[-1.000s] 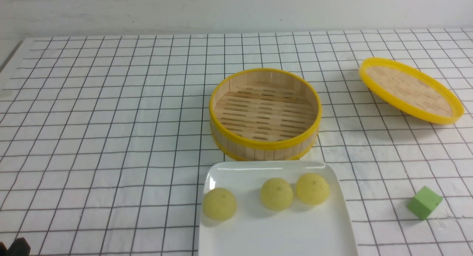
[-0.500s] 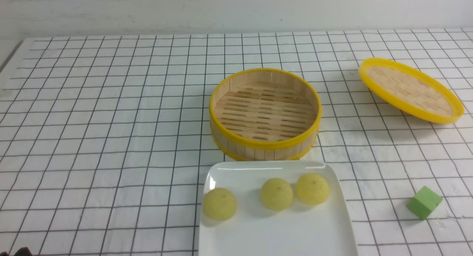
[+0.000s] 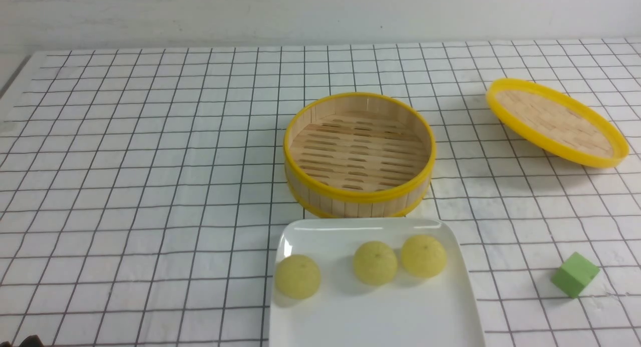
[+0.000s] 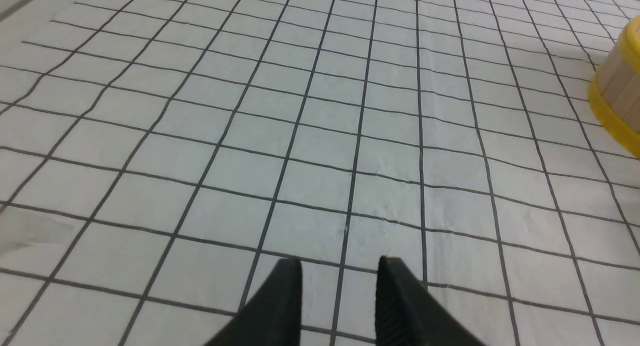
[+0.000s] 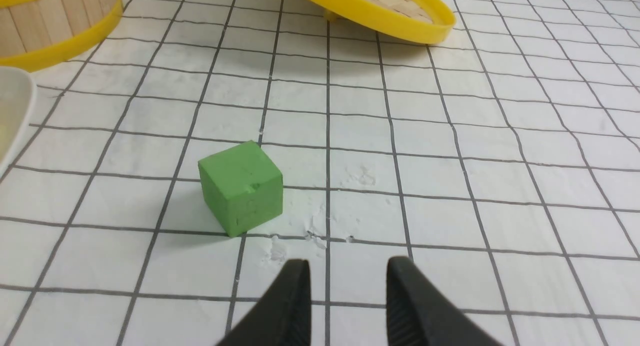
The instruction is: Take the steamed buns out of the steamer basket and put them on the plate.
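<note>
Three pale yellow-green steamed buns lie on the white plate (image 3: 375, 327) at the front: one at its left edge (image 3: 297, 276), one in the middle (image 3: 374, 263), one to the right (image 3: 423, 256). Just behind the plate stands the bamboo steamer basket (image 3: 359, 154), yellow-rimmed, with only its slatted floor showing inside. My left gripper (image 4: 340, 266) is open over bare gridded cloth, with the basket wall (image 4: 617, 86) off to one side. My right gripper (image 5: 347, 266) is open too, holding nothing, close to a green cube (image 5: 241, 186).
The shallow woven lid (image 3: 556, 121) rests tilted at the back right. The green cube (image 3: 575, 274) sits at the front right of the gridded cloth. In the right wrist view, the plate's corner (image 5: 15, 106) and the lid (image 5: 380, 6) show.
A dark arm part at the bottom left corner of the front view has sunk nearly out of sight. The buns, basket, plate and lid have not moved.
</note>
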Action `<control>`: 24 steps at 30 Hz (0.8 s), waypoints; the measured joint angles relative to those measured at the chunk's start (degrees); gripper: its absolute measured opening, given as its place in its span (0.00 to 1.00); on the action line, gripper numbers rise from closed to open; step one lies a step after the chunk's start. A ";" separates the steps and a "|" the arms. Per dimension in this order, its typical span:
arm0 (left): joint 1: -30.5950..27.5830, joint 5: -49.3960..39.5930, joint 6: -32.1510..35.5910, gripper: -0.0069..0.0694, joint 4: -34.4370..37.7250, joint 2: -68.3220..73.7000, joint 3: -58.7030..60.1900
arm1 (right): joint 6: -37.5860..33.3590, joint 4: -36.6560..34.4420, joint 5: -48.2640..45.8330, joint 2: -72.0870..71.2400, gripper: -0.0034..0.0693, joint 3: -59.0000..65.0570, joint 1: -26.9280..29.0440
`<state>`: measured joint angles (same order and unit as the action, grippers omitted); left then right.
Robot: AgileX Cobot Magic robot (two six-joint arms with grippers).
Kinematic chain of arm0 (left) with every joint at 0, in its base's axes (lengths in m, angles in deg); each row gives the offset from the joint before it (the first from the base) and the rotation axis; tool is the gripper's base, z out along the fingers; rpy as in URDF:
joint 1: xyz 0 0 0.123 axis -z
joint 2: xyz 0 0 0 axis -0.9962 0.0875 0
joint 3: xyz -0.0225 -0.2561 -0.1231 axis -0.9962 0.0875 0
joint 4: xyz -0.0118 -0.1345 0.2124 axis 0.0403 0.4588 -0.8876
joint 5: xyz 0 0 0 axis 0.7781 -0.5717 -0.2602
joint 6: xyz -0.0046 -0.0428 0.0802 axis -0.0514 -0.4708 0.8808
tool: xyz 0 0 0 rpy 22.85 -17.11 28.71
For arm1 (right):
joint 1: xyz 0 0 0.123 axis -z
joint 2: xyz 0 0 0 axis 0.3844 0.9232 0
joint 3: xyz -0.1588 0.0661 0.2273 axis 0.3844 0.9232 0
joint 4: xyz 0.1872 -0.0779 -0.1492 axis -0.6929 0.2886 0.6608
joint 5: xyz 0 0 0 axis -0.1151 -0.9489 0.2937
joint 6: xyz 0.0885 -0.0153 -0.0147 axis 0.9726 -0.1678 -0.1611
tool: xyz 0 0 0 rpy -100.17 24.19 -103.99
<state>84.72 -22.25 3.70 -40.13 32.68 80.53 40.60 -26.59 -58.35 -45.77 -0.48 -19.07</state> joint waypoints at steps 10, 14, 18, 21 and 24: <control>0.00 -0.29 0.05 0.41 -1.33 0.00 -0.04 | 0.00 0.00 0.00 0.00 0.38 0.00 0.00; 0.00 -0.35 0.05 0.41 -1.75 0.00 -0.04 | 0.00 0.00 0.00 0.00 0.38 0.00 0.00; 0.00 -0.35 0.05 0.41 -1.95 0.00 -0.04 | 0.00 0.00 0.00 0.00 0.38 0.00 0.00; 0.00 -0.37 0.05 0.41 -2.06 0.00 -0.04 | 0.00 0.00 0.00 0.00 0.38 0.00 0.00; 0.00 -0.37 0.05 0.41 -2.17 0.00 -0.04 | 0.00 0.00 0.00 0.00 0.38 0.00 0.00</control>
<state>84.72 -22.62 3.75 -42.30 32.68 80.49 40.60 -26.59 -58.35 -45.77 -0.48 -19.07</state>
